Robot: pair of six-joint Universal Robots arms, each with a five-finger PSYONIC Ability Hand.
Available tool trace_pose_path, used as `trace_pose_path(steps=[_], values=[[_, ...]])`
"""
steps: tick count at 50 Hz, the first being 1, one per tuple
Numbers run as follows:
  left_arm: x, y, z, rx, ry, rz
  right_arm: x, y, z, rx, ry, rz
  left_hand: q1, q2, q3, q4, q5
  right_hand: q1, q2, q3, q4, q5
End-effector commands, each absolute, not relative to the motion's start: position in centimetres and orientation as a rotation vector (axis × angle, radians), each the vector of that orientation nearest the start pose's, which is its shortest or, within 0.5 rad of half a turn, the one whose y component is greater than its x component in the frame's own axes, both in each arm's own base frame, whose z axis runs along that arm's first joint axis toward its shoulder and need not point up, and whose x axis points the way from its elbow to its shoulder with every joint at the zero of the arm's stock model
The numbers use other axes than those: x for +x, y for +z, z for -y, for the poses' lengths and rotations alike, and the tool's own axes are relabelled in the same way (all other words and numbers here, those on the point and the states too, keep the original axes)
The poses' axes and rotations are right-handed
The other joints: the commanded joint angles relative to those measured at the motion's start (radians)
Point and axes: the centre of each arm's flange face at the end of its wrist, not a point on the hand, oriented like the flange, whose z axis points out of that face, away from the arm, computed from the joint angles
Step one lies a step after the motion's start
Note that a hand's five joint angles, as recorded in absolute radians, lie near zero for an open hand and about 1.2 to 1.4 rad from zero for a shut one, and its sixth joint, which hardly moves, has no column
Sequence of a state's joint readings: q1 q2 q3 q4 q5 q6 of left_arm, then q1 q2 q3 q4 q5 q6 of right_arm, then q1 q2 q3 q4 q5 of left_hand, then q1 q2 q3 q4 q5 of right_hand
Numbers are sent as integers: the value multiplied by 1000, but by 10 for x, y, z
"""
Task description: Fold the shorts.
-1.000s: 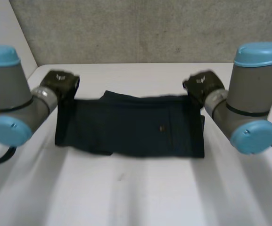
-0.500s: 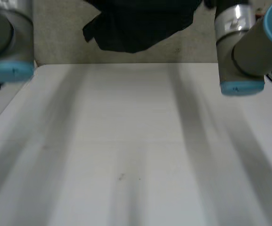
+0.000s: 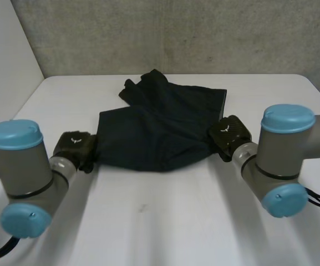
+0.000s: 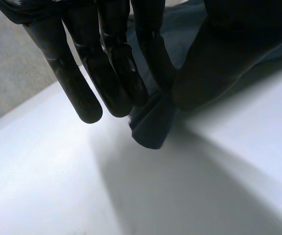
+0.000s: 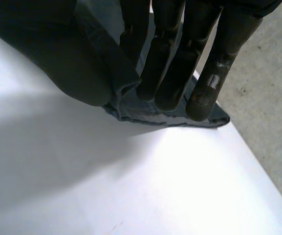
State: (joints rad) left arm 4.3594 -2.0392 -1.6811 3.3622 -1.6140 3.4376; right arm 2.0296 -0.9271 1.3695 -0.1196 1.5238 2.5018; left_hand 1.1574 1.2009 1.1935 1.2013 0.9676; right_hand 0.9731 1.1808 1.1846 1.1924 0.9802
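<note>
The dark navy shorts (image 3: 160,130) lie rumpled on the white table (image 3: 165,221), with a bunched part at the far side. My left hand (image 3: 75,148) is at the cloth's near left corner. In the left wrist view its straight fingers (image 4: 111,73) and thumb pinch that corner of the shorts (image 4: 153,129) just above the table. My right hand (image 3: 228,134) is at the near right corner. In the right wrist view its fingers (image 5: 170,63) and thumb pinch the edge of the shorts (image 5: 145,111).
A grey concrete wall (image 3: 165,33) rises behind the table's far edge. A pale wall (image 3: 4,66) stands along the left side. Bare white tabletop lies between the shorts and the near edge.
Both hands swung the shorts up off the table and brought them down again. The cloth now lies spread away from me, and the hands are lower and nearer.
</note>
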Motion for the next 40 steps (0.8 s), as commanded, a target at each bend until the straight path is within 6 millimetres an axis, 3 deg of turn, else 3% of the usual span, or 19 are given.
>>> trace_pose_path(steps=[1,6,7,10,14,21,27,32,40], values=[[-224,154,245,791,-1748,-2479,278,168,260,-1385,-1710,-2289,239,195,203,195,254,423,215,212,204,242],[-219,156,224,829,-1737,-2506,268,163,237,-1418,-1588,-2326,239,195,203,195,254,423,215,212,204,242],[-219,158,220,841,-1742,-2511,266,162,234,-1424,-1579,-2326,175,132,139,131,191,423,215,212,204,242],[-220,165,208,905,-1783,-2524,256,158,230,-1406,-1569,-2336,-439,-483,-476,-483,-424,423,215,212,204,242],[-220,181,207,939,-1887,-2503,243,153,236,-1360,-1597,-2350,-562,-605,-598,-606,-547,423,215,212,204,242],[-198,189,235,892,-1955,-2522,233,147,239,-1305,-1635,-2366,-536,-579,-572,-580,-521,423,215,212,204,242],[-187,180,253,916,-1952,-2606,232,145,239,-1299,-1646,-2363,-489,-532,-525,-533,-474,423,215,212,204,242],[-187,160,251,931,-1828,-2742,233,144,238,-1301,-1644,-2350,-462,-506,-499,-506,-447,423,215,212,204,242],[-190,156,244,963,-1790,-2766,233,144,238,-1298,-1655,-2346,-448,-491,-484,-492,-433,423,215,212,204,242]])
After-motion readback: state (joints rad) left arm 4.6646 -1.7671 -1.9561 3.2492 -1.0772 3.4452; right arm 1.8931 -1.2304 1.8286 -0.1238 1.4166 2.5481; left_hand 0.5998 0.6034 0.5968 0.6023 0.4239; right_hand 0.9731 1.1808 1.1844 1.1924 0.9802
